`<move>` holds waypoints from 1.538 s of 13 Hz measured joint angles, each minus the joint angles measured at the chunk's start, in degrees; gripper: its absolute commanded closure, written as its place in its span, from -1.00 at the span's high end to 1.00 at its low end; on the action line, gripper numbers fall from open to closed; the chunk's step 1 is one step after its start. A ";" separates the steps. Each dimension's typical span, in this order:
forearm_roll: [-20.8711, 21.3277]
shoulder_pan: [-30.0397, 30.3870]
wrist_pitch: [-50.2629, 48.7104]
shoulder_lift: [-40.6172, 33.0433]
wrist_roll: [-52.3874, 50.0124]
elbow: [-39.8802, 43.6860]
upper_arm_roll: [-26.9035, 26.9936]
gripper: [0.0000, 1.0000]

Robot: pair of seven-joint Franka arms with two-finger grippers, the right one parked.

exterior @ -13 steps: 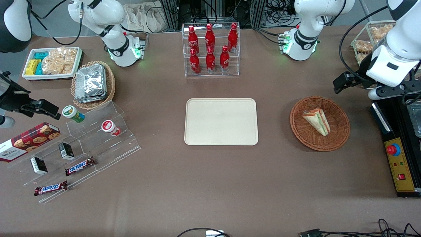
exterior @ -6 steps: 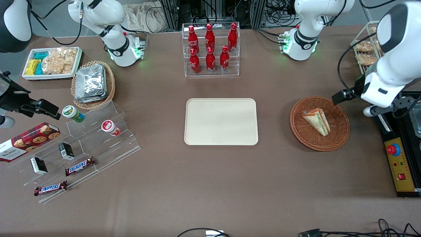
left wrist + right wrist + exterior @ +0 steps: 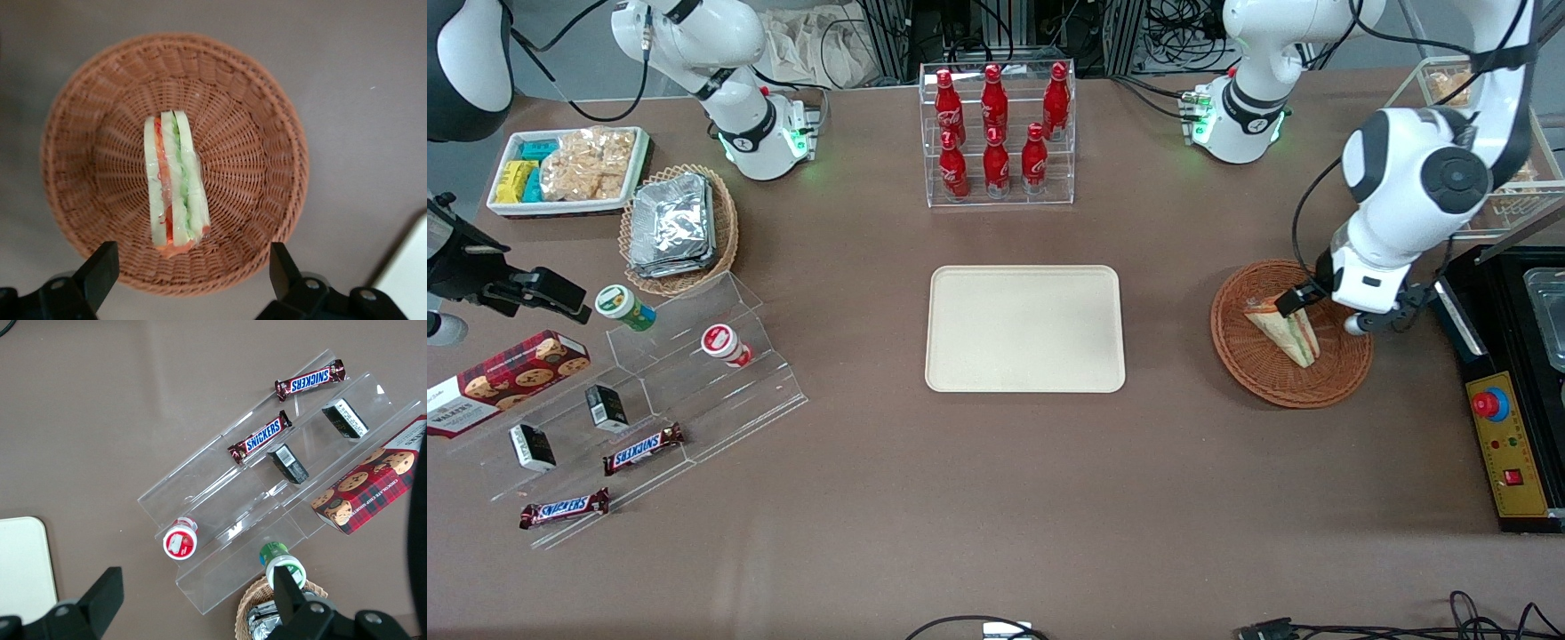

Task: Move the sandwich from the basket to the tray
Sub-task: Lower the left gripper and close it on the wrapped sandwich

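The sandwich [image 3: 1285,331] lies on its side in the round reddish-brown basket [image 3: 1263,378], toward the working arm's end of the table. In the left wrist view the sandwich [image 3: 173,183] shows its green, red and orange layers in the middle of the basket [image 3: 267,133]. My left gripper [image 3: 1365,302] hangs above the basket, over the sandwich. It is open and empty [image 3: 192,273], with its fingers spread wide and clear of the sandwich. The cream tray [image 3: 1024,329] lies bare at the table's middle.
A black control box with a red button [image 3: 1507,444] stands right beside the basket at the table's end. A clear rack of red bottles [image 3: 996,133] stands farther from the camera than the tray. A wire rack of snack packets [image 3: 1449,89] sits near the working arm.
My left arm has swung in from over the control box to above the basket and turned its gripper down over the sandwich. The sandwich and basket have not moved.
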 measured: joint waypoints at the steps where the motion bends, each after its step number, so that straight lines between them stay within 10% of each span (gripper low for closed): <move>1: 0.00 0.01 3.95 0.52 -0.12 -2.98 -0.01 1.00; 9: 6.49 0.20 13.16 8.78 -0.35 -6.67 0.69 0.87; 10: 6.91 0.21 13.43 8.98 -0.35 -6.66 0.94 0.47; 11: 7.14 0.21 13.57 9.07 -0.35 -6.66 1.20 -0.34; 13: 7.77 0.22 13.73 9.08 -0.34 -6.61 1.46 -0.99; 20: 8.47 0.19 5.35 4.23 0.87 -3.60 1.50 -1.00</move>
